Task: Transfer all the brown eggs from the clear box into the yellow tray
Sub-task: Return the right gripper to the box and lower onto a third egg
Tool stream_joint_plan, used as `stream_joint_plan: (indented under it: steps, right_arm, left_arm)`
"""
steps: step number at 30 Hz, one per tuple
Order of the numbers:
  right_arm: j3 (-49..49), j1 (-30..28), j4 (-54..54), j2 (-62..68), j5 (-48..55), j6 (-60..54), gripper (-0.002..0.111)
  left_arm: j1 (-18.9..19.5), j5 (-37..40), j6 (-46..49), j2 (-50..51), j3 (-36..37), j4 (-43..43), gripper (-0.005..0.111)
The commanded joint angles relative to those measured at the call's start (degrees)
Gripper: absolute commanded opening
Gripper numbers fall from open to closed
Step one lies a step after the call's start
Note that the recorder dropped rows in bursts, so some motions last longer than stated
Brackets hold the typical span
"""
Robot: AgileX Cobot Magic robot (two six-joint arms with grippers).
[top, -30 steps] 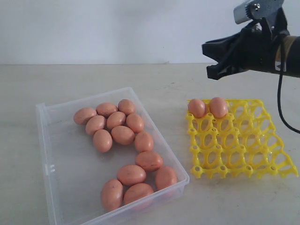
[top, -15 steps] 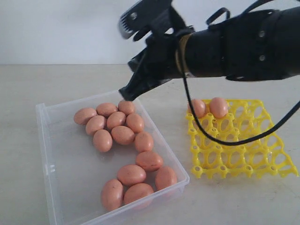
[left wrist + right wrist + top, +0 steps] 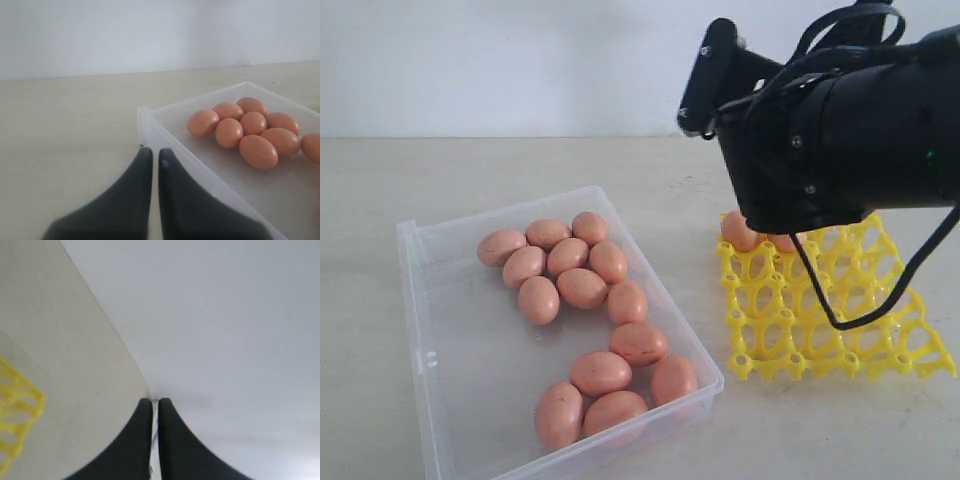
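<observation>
Pale counter (image 3: 520, 160) up close. At lower left the box (image 3: 470, 400) holds some fourteen eggs (image 3: 600, 373), bunched and waiting to go. To its right is the tray (image 3: 840, 340), cups mostly bare. Two eggs peek out at its far corner, and the right arm (image 3: 840, 130) looming over it masks the rest. Right claw (image 3: 155, 401) is pinched shut, empty, aimed at the wall (image 3: 520, 60). Left claw (image 3: 150, 150) is closed too, parked beside the box's corner, likely keeping clear.
</observation>
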Motion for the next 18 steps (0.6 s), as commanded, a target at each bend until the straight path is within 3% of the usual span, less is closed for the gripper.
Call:
stream_joint_plan:
  steps: [1, 5, 11, 14, 18]
  right_arm:
    - [-3.3, -3.6, 22.0, -0.8, 3.6, -11.6, 0.0]
    - [-9.3, -5.8, 53.6, -1.0, 3.6, -27.6, 0.0]
    - [-18.0, -5.8, 80.0, 0.2, -9.7, -51.7, 0.0]
    - [-20.8, -5.8, 88.3, 3.5, -8.0, -54.4, 0.0]
    - [-21.3, -5.8, 89.4, 9.0, -7.1, -55.5, 0.0]
  left_arm:
    - [-0.3, -0.5, 0.0, -0.1, 0.2, 0.1, 0.004]
    - [-0.3, -0.5, 0.0, -0.1, 0.2, 0.1, 0.004]
    - [-0.3, -0.5, 0.0, -0.1, 0.2, 0.1, 0.004]
    - [-0.3, -0.5, 0.0, -0.1, 0.2, 0.1, 0.004]
    - [-0.3, -0.5, 0.0, -0.1, 0.2, 0.1, 0.004]
